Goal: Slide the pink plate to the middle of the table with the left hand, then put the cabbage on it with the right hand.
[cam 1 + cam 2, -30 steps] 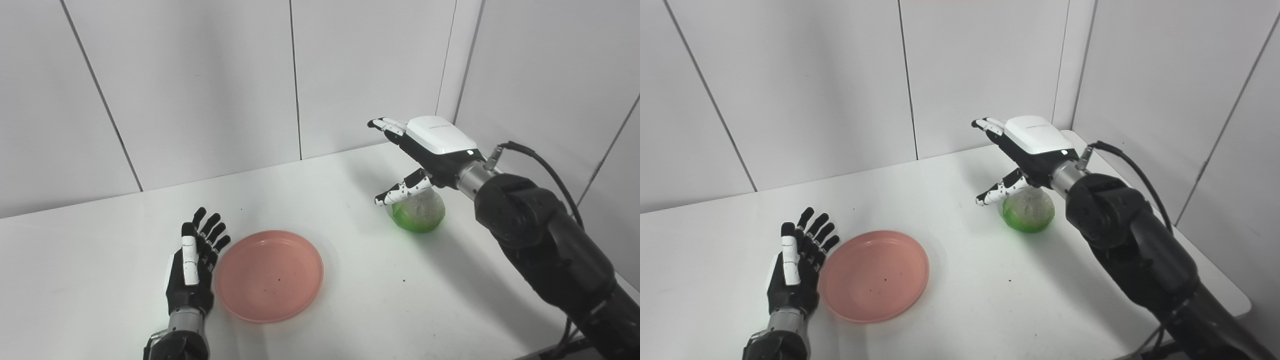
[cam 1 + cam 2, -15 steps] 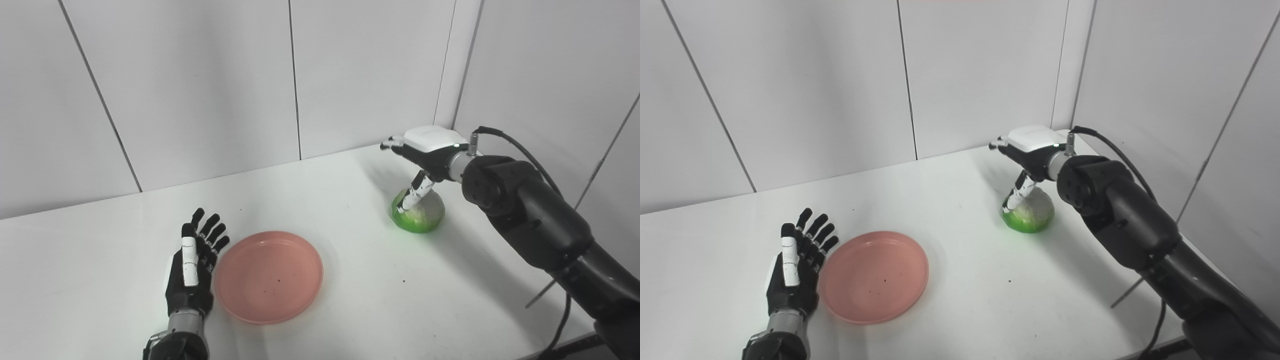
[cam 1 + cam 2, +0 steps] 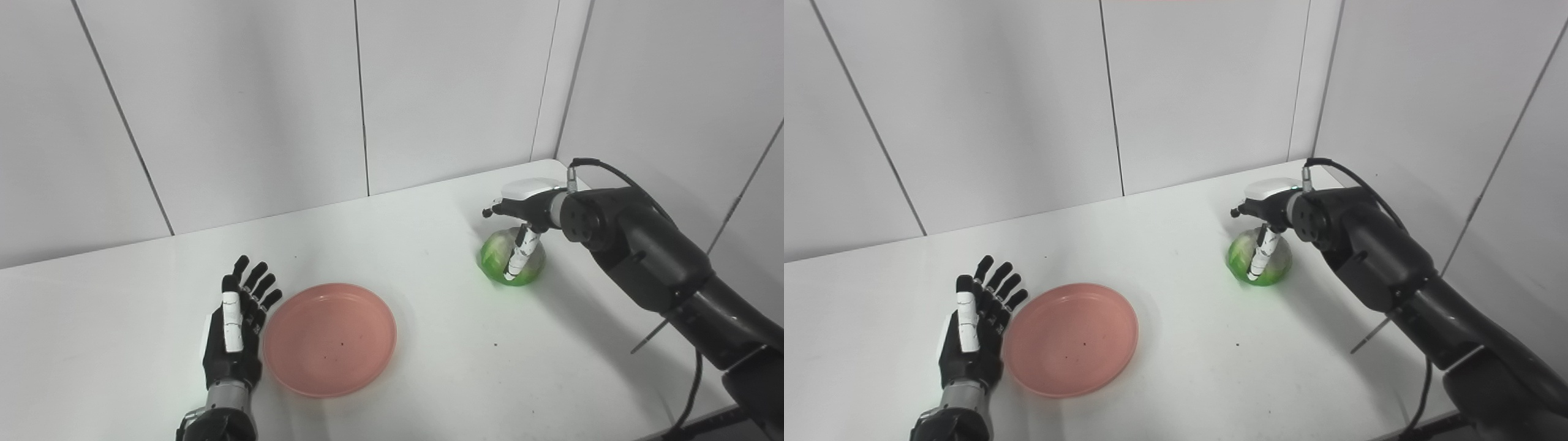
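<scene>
In the left eye view, we are resting our open left hand [image 3: 236,324] beside the pink plate [image 3: 329,338] on the desk [image 3: 429,380]. In the right eye view, our right hand [image 3: 1265,211] is closing over the cabbage [image 3: 1240,260] (grip unclear), well apart.

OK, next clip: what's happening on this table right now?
A humanoid robot is working at a white table. Its right hand is down over the green cabbage near the far right corner, thumb lying against its front; whether the grasp is closed cannot be told, and the cabbage sits on the table. The pink plate lies empty towards the near left. The left hand rests open right beside the plate's left rim, holding nothing.
</scene>
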Controlling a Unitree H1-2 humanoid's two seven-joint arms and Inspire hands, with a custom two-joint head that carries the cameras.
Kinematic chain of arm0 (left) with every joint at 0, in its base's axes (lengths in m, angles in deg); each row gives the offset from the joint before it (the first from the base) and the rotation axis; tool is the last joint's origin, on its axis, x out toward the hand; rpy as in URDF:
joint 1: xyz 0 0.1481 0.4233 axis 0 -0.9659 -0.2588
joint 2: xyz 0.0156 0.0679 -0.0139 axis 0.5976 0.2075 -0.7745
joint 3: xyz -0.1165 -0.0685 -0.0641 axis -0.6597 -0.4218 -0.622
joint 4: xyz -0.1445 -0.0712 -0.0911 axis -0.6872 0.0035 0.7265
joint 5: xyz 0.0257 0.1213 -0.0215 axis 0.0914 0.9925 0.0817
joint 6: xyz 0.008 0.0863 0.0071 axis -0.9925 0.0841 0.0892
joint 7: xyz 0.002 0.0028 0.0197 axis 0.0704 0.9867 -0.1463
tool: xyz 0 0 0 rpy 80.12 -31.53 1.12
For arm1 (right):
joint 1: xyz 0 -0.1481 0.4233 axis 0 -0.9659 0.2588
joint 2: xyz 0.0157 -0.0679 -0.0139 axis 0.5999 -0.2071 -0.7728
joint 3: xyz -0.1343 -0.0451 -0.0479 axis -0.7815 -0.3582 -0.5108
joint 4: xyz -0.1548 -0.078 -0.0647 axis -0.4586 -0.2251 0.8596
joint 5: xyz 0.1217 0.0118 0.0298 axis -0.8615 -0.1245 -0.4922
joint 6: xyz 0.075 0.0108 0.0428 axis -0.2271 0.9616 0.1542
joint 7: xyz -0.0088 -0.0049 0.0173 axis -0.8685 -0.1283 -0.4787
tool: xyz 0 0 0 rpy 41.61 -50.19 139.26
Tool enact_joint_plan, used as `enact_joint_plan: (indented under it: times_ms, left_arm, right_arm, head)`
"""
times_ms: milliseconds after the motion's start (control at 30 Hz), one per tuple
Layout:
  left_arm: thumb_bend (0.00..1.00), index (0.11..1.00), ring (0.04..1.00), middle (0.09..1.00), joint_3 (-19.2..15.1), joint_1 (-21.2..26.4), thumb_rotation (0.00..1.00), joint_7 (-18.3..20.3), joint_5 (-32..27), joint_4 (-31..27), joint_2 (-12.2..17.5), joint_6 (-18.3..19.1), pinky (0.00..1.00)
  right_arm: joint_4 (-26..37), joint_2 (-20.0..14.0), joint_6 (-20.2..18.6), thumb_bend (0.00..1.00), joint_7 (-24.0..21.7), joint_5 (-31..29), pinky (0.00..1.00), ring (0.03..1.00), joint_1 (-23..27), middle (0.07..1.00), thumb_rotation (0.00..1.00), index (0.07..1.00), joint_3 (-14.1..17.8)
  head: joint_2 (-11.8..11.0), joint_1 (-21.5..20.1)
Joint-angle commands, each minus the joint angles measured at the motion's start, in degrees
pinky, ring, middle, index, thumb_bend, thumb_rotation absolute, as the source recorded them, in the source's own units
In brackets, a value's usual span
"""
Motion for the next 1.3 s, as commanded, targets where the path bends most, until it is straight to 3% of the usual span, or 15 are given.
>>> enact_joint_plan:
  times_ms: [0, 200, 533, 833, 1067, 1267]
  left_arm:
    - [0.96, 0.924, 0.872, 0.882, -0.13, -2.12, 0.88, -0.62, -0.73, 1.61, -0.42, 1.99, 0.81]
    - [0.96, 0.93, 0.876, 0.89, 0.09, -2.54, 0.9, -0.53, -0.48, 1.02, -0.32, 2.68, 0.8]
    - [0.99, 0.918, 0.866, 0.887, 0.12, -2.67, 0.88, -0.84, -0.08, 1.31, -0.09, 2.49, 0.77]
    - [0.97, 0.926, 0.852, 0.875, 0.03, -2.92, 0.85, -0.83, -0.57, 0.54, -0.39, 3.4, 0.75]
    - [0.96, 0.935, 0.852, 0.875, -0.1, -3.06, 0.85, -0.81, -0.94, 0.15, -0.62, 4.38, 0.78]
    - [0.96, 0.941, 0.855, 0.879, -0.18, -3.11, 0.86, -0.84, -0.9, -0.03, -0.82, 4.72, 0.78]
  right_arm:
    - [0.04, -1.44, -0.85, 1.0, -0.02, -0.43, 0.71, 0.96, 3.22, 1.0, 0.28, 0.923, 0.83]
    - [-0.08, -1.45, -0.94, 1.0, -0.13, 0.26, 0.66, 0.894, 2.48, 0.962, 0.27, 0.919, 0.31]
    - [-0.47, -1.19, 0.08, 1.0, 1.66, -0.08, 0.7, 0.923, 0.05, 0.98, 0.27, 0.932, 0.52]
    - [-1.9, -0.73, 1.71, 1.0, 6.43, -2.56, 0.73, 0.914, -2.69, 0.976, 0.26, 0.927, 1.43]
    - [-2.73, -0.41, 2.99, 1.0, 10.26, -4.67, 0.66, 0.864, -4.65, 0.96, 0.25, 0.9, 1.79]
    - [-3.68, 0.12, 6.4, 0.9, 16.75, -6.68, 0.52, 0.646, -6.51, 0.732, 0.1, 0.801, 2.59]
  head:
    - [0.08, 0.09]
    - [0.6, -0.17]
    - [0.91, 0.07]
    - [1.27, 0.25]
    - [1.47, 0.31]
    - [1.53, 0.5]
